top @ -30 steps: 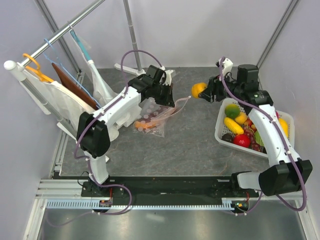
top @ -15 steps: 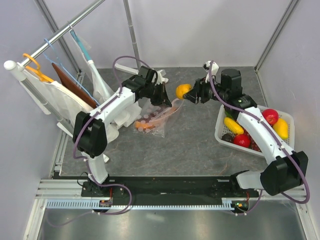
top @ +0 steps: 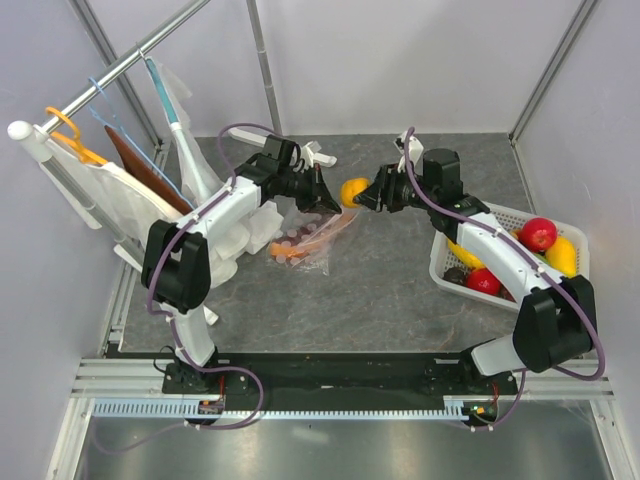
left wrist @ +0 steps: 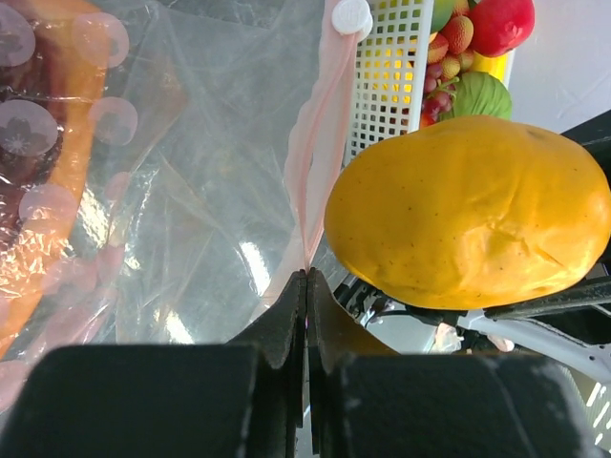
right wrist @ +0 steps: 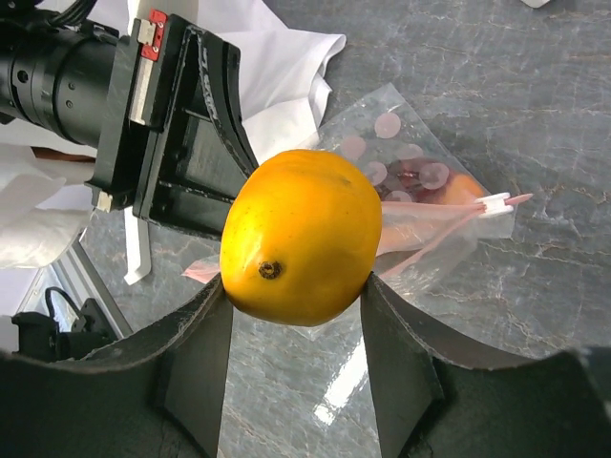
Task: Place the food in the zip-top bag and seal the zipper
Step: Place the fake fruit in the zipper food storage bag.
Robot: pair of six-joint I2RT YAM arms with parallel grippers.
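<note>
Legible text, numbers, brands, signs: none is showing in any view.

Item 1: red tag is sitting on the black housing, up and to the left of the yellow-orange fruit. Any marking on it is coming through too small to read.

Item 2: zip-top bag, lying below and to the left of the fruit, is carrying pale pink dots. Some are showing a blossom-like motif. These are pattern only and are not reading as letters or figures.
</note>
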